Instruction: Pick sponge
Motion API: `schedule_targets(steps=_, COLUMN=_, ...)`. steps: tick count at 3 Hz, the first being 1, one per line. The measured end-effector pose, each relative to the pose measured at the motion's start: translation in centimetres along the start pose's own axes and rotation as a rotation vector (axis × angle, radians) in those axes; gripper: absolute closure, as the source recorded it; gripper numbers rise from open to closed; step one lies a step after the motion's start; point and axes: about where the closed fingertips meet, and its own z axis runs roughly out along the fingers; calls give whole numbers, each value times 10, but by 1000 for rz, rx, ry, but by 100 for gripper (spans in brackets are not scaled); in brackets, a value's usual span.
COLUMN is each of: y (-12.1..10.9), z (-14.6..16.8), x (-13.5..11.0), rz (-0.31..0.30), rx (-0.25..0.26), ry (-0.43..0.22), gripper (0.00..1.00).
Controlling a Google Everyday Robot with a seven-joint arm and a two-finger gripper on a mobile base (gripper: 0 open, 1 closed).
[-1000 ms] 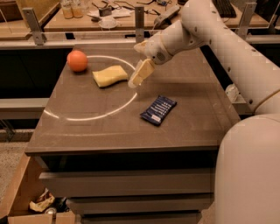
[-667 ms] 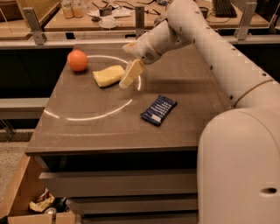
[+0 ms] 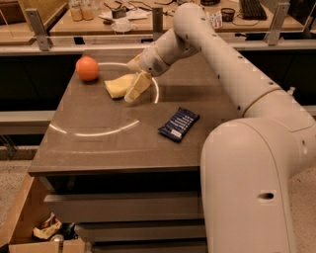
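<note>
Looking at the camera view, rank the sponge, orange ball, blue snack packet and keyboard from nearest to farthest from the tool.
1. Sponge, just left of the tool, which hangs over the table's back half.
2. Orange ball, back left, and blue snack packet, front right: too close to call.
3. Keyboard, far back right.

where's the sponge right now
In the camera view the sponge lies far left on the table, right of the orange ball, the gripper at its right edge.

Crowded at far left: round orange ball (image 3: 87, 68) just left of wavy pale yellow foam sponge (image 3: 117, 86), pale yellow blocky gripper (image 3: 137, 85) at its right edge. Dark blue snack packet (image 3: 178, 124) near right. Bare brown tabletop (image 3: 98, 148) near left.
</note>
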Motion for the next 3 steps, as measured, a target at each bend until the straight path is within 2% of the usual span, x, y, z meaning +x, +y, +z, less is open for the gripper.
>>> schedule_targets(steps=2, y=3, z=12, x=5, rz=5, rx=-42, ry=9, gripper=64)
schedule_targets(steps=3, y=2, z=-23, x=-5, rz=22, rx=-2, ry=-56, gripper=88)
